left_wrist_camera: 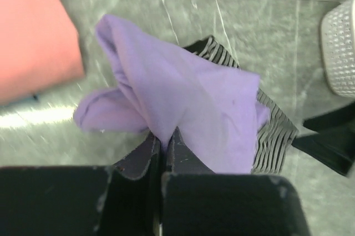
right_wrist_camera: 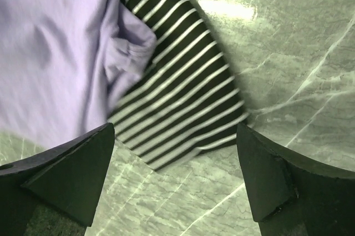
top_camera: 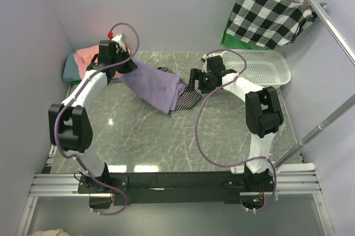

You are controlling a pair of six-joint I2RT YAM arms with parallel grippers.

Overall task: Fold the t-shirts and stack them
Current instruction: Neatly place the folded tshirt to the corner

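Observation:
A lavender t-shirt hangs stretched above the marble table, and my left gripper holds one end. In the left wrist view, the left gripper is shut on a fold of the lavender t-shirt. A black-and-white striped cloth lies under the shirt's far end. My right gripper is open just above the striped cloth, with nothing between its fingers and the lavender t-shirt to its left. A folded salmon-pink t-shirt rests on a grey-teal one at the back left.
A white perforated basket stands at the back right, just behind the right arm. A black-and-white checked cloth hangs on a wooden hanger from a rail above it. Purple walls close in the left and back sides.

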